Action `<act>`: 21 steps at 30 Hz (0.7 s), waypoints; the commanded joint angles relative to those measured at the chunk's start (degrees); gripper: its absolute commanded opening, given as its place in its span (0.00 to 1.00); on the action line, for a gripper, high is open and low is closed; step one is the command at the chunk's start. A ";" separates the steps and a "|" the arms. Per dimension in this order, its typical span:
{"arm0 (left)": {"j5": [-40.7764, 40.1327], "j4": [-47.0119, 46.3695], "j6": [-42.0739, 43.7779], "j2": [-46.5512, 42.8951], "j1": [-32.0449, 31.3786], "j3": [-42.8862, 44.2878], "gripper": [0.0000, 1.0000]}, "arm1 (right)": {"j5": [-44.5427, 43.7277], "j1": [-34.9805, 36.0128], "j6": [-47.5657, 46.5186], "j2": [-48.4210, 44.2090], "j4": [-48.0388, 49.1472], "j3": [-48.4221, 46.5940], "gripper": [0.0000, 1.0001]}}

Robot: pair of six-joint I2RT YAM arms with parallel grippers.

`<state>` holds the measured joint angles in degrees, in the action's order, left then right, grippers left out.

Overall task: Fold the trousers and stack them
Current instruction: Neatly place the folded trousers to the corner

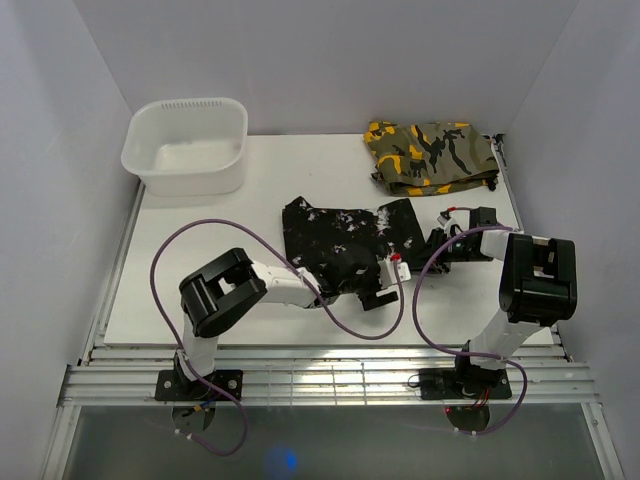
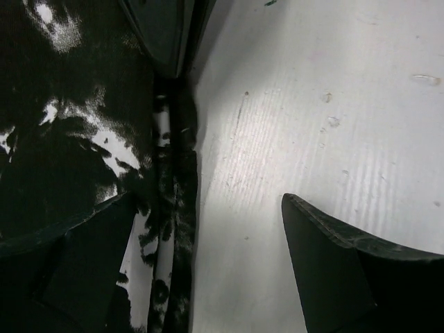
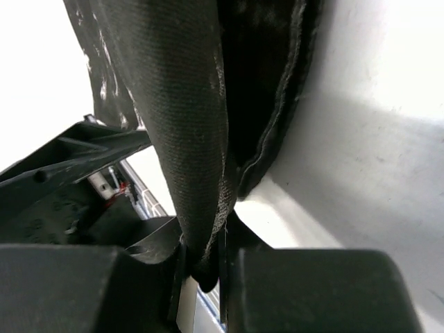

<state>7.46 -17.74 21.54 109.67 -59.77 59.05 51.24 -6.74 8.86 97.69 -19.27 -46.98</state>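
Observation:
The trousers (image 1: 335,240), black with white splotches, lie bunched in the middle of the white table (image 1: 200,290). My left gripper (image 1: 388,285) is at their near right edge. In the left wrist view it (image 2: 208,267) is open: one finger (image 2: 83,270) is over the cloth (image 2: 76,152), the other (image 2: 347,277) over bare table, and the hem runs between them. My right gripper (image 1: 447,240) is at the trousers' right end. In the right wrist view it (image 3: 205,267) is shut on a fold of dark cloth (image 3: 187,125) that rises from the jaws.
A white plastic basin (image 1: 187,150) stands at the back left. A folded olive camouflage garment (image 1: 430,155) with orange and black patches lies at the back right. White walls enclose the table on three sides.

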 commanded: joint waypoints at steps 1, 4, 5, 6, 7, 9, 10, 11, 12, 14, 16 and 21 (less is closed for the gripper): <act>-6.40 -7.83 2.98 1.94 -0.79 0.36 0.98 | 4.12 0.06 2.03 -2.68 1.25 1.19 0.08; -10.79 -9.15 3.95 5.63 -1.14 2.20 0.93 | 5.44 0.15 2.39 -3.21 0.81 1.54 0.08; -11.67 -9.24 4.38 6.43 -1.14 2.56 0.91 | 6.05 0.15 2.47 -3.38 0.46 1.46 0.08; -12.47 -9.25 4.91 7.05 -1.14 2.83 0.87 | 6.15 0.06 2.56 -3.38 0.28 1.37 0.08; -13.87 -9.59 5.35 7.57 -1.14 2.74 0.84 | 6.24 0.15 2.74 -3.38 -0.24 1.37 0.08; -14.32 -11.00 6.23 8.37 -1.14 2.22 0.81 | 6.41 0.06 2.92 -3.12 -0.33 1.37 0.08; -14.75 -11.26 6.76 8.54 -1.14 2.13 0.76 | 6.15 0.06 2.83 -3.03 -0.59 1.28 0.08; -14.93 -11.27 7.02 8.63 -1.14 2.13 0.74 | 5.89 0.06 2.83 -2.94 -0.77 1.19 0.08; -15.28 -11.27 7.37 8.98 -1.14 2.13 0.73 | 5.36 0.06 2.74 -2.60 -0.95 0.84 0.08; -14.24 -11.35 7.81 8.20 -1.58 0.73 0.78 | 3.70 0.06 2.65 -2.24 -1.21 0.49 0.08; -13.71 -11.44 7.90 5.83 -2.19 -0.59 0.86 | 2.99 0.06 2.56 -1.63 -1.12 0.23 0.08; -16.68 -10.13 8.34 5.46 -3.34 -0.70 0.93 | 2.55 0.06 1.86 1.45 -2.26 -0.39 0.08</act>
<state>-7.01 -32.14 28.93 116.25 -62.11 58.94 53.74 -6.76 11.38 97.91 -19.57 -45.98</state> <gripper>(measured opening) 0.928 0.155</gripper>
